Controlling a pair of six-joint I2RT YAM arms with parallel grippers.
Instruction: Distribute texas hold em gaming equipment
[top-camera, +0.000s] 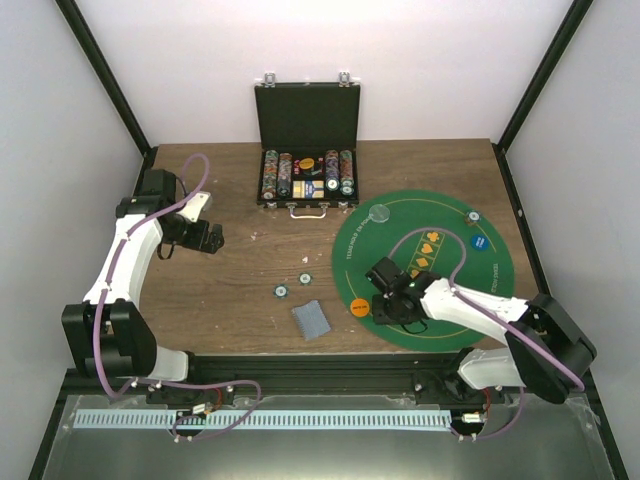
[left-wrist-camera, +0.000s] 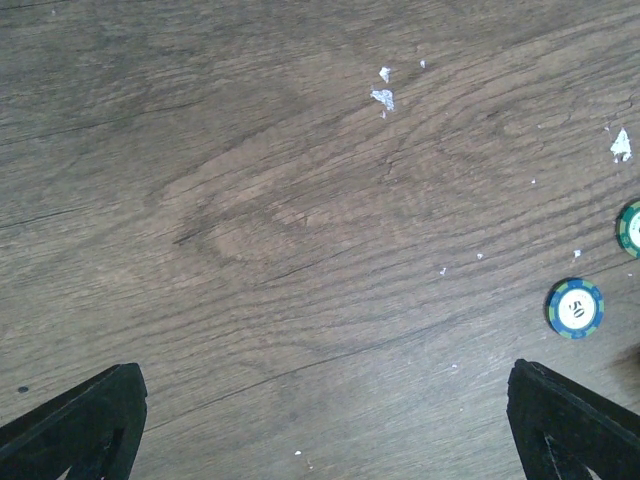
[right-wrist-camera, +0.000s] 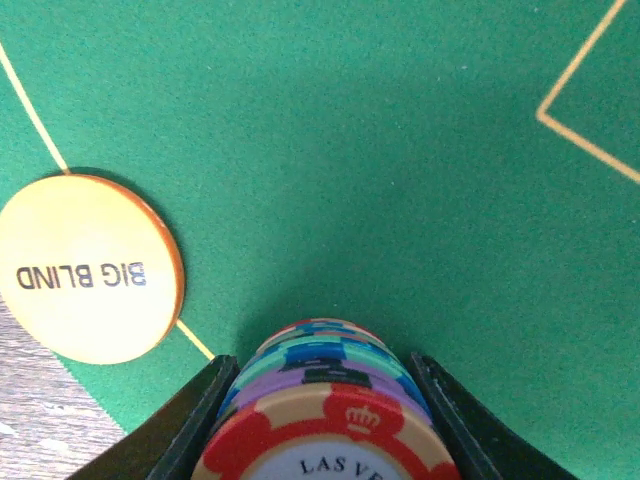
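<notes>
My right gripper (right-wrist-camera: 325, 368) is shut on a stack of striped poker chips (right-wrist-camera: 330, 395), the nearest one red and cream, held just above the green mat (right-wrist-camera: 400, 150). The orange "BIG BLIND" disc (right-wrist-camera: 85, 268) lies to the stack's left, at the mat's edge. From above, the right gripper (top-camera: 386, 288) hangs over the mat's left side, near the orange disc (top-camera: 359, 307). My left gripper (left-wrist-camera: 322, 372) is open over bare wood, with two teal chips (left-wrist-camera: 575, 307) to its right. Grey-blue cards (top-camera: 311, 319) lie on the table.
The open black case (top-camera: 305, 120) with rows of chips stands at the back centre. A clear disc (top-camera: 379, 212), a blue disc (top-camera: 481, 243) and a small teal chip (top-camera: 472, 214) lie on the mat. White specks (left-wrist-camera: 383, 97) dot the wood.
</notes>
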